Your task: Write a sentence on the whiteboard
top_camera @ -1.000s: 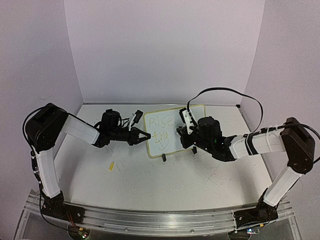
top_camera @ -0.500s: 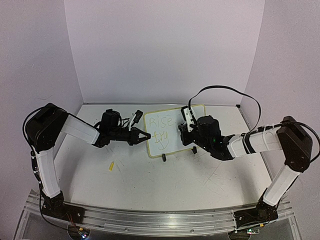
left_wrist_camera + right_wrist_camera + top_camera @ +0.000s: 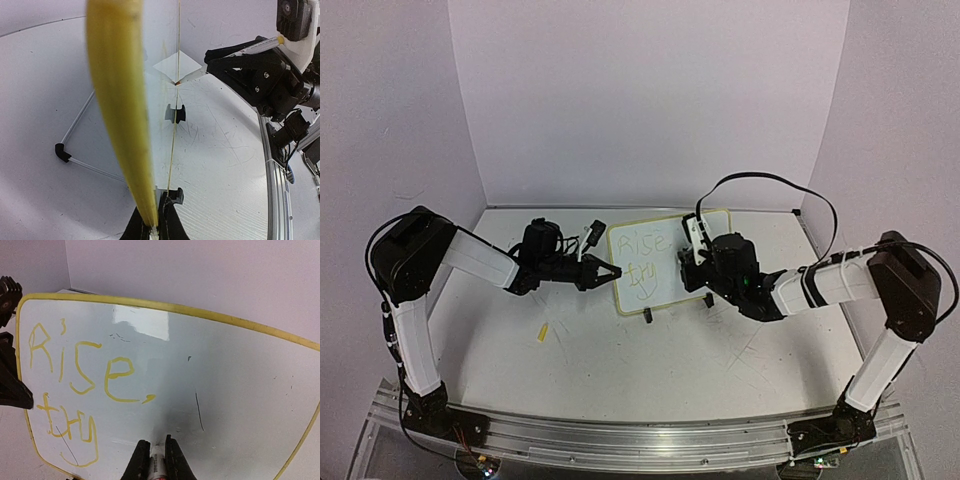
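The whiteboard (image 3: 666,290) stands upright mid-table on two black clip feet (image 3: 647,316); "Rise, try" is written on it in yellow (image 3: 85,367). My left gripper (image 3: 611,271) is shut on the board's left edge. In the left wrist view the yellow rim (image 3: 120,110) runs edge-on out of that gripper (image 3: 152,220). My right gripper (image 3: 687,262) is shut on a marker (image 3: 158,460). The marker tip (image 3: 192,76) meets the board face right of the word "try". In the right wrist view the gripper (image 3: 156,442) sits close to the board's lower middle.
A small yellow piece (image 3: 542,332) lies on the table in front of the left arm. A black cable (image 3: 770,185) loops above the right arm. Walls close the table on three sides. A metal rail (image 3: 640,435) runs along the near edge.
The right arm has shifted slightly left and toward the board, marker still in its grip. The left arm and the board have not moved.
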`<state>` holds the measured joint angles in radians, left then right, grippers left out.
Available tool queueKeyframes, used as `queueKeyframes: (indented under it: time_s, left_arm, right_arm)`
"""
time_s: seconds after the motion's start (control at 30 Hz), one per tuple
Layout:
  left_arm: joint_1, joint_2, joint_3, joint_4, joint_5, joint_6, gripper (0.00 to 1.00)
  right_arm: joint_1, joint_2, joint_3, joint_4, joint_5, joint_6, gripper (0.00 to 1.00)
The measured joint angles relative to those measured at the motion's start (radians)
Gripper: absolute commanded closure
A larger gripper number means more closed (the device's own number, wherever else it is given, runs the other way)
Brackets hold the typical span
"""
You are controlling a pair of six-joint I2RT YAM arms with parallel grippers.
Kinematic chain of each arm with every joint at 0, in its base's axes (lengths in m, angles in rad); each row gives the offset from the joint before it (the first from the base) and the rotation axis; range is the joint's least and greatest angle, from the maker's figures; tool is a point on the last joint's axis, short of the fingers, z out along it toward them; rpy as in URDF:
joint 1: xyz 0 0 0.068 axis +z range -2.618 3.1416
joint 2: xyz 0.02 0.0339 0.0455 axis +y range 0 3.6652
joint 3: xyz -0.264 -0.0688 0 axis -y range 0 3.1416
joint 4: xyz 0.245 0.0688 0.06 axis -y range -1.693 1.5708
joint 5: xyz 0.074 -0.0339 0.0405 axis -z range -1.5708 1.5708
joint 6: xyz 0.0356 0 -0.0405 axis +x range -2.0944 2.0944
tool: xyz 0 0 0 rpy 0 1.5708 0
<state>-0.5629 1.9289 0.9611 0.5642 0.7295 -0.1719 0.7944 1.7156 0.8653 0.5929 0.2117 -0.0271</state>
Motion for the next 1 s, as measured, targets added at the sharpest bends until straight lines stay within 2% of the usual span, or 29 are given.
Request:
queueKeyframes:
  time_s: [0.37,1.0]
  left_arm:
    - [0.000,0.000,0.002,-0.006,-0.004,-0.001,1.00]
    - [0.000,0.000,0.002,-0.007,-0.005,-0.002,1.00]
  right_arm:
    - [0.003,0.022,0.036,0.009,0.009,-0.008,1.00]
    - [0.016,0.045,0.056,0.019,-0.063,0.006,1.00]
